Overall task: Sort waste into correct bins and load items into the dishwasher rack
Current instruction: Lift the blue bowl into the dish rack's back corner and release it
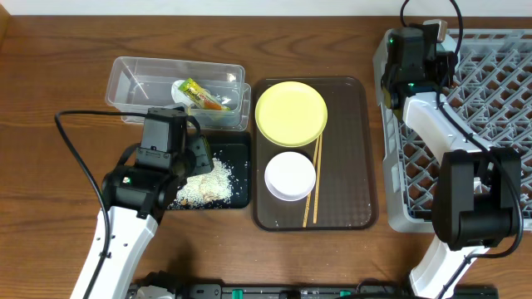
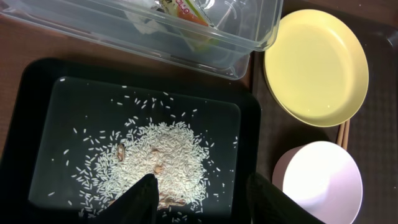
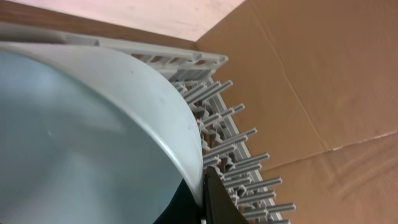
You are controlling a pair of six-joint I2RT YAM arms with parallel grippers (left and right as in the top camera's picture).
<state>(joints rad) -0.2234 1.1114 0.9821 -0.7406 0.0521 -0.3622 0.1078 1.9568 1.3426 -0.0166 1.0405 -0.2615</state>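
My left gripper hangs open and empty well above the flat black tray, over a heap of rice scraps. The snack wrapper lies in the clear tub. My right gripper is shut on the rim of the light blue bowl at the far left corner of the grey dishwasher rack. The yellow plate, white bowl and chopsticks lie on the brown serving tray. The small cup is out of view.
The dark brown serving tray sits between the black tray and the rack. The clear tub stands behind the black tray, touching it. Brown cardboard shows beyond the rack in the right wrist view. Both arms' cables trail over the table.
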